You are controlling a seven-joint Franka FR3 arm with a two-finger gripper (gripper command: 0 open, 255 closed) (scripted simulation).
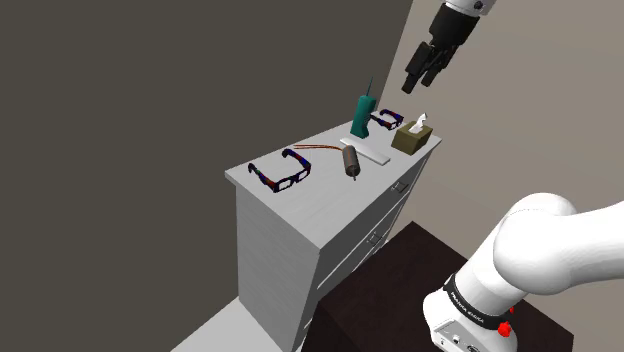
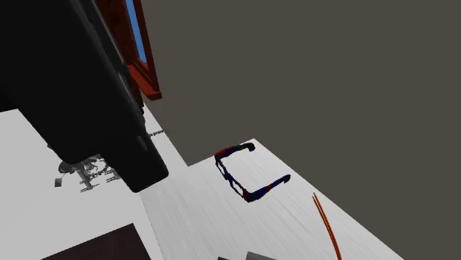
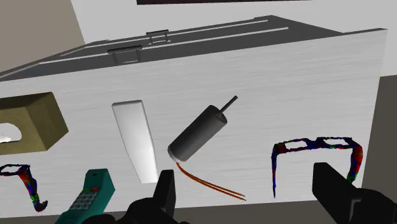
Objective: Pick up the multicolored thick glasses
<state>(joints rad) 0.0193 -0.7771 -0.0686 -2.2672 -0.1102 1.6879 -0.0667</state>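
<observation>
Pincer (image 1: 420, 80) spread and empty, hanging high above the dresser (image 1: 300, 215), fingers angled down. Multicolored thick glasses (image 1: 280, 172) lie at its eight o'clock in the shoulder view. The second exterior view adds a red-brown frame (image 2: 144, 63).

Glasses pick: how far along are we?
Done: nothing yet. The multicoloured glasses lie untouched on the dresser top, with a second pair beside the tissue box. In hand: the gripper hangs open, high above the dresser. Left: descend, clasp the frame, lift.
</observation>
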